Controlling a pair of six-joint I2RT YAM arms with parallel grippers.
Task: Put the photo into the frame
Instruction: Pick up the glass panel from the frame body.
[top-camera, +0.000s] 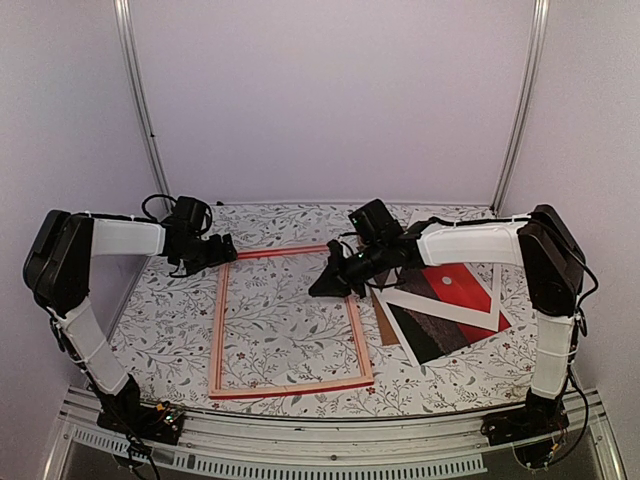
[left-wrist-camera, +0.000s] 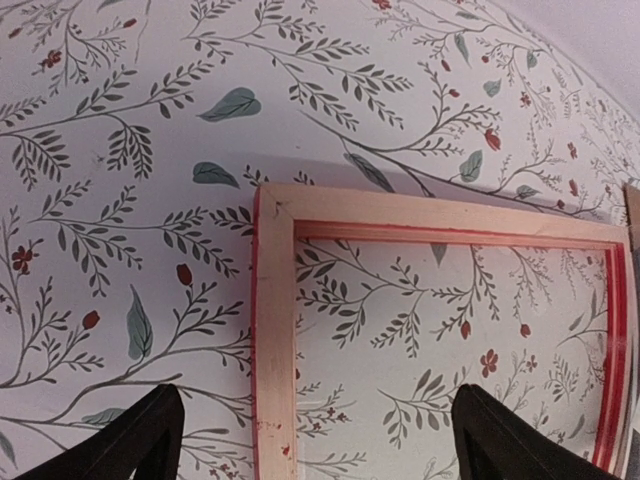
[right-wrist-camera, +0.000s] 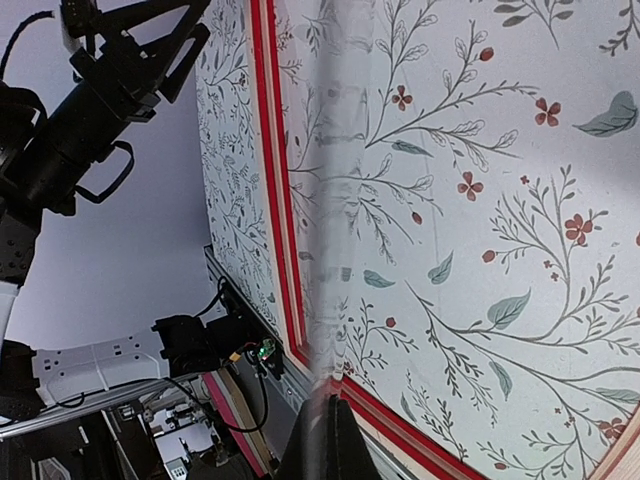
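One table (top-camera: 150, 330) carries one red frame (top-camera: 218, 335), one photo (top-camera: 455, 290), one white mat border (top-camera: 430, 306) and one brown board (top-camera: 381, 316), the last three stacked at three o'clock. Two arms stand there, the left arm (top-camera: 120, 238) and the right arm (top-camera: 470, 243), each with one hand: left hand (top-camera: 222, 250), right hand (top-camera: 322, 285).

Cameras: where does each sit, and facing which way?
Top external: high behind the robot, looking down on frame, photo, left arm, right arm.
Left wrist: looks down at the frame's corner; its open fingertips show.
Right wrist: looks along the frame toward the left arm; its shut fingertips show.
Shared: all see the frame.
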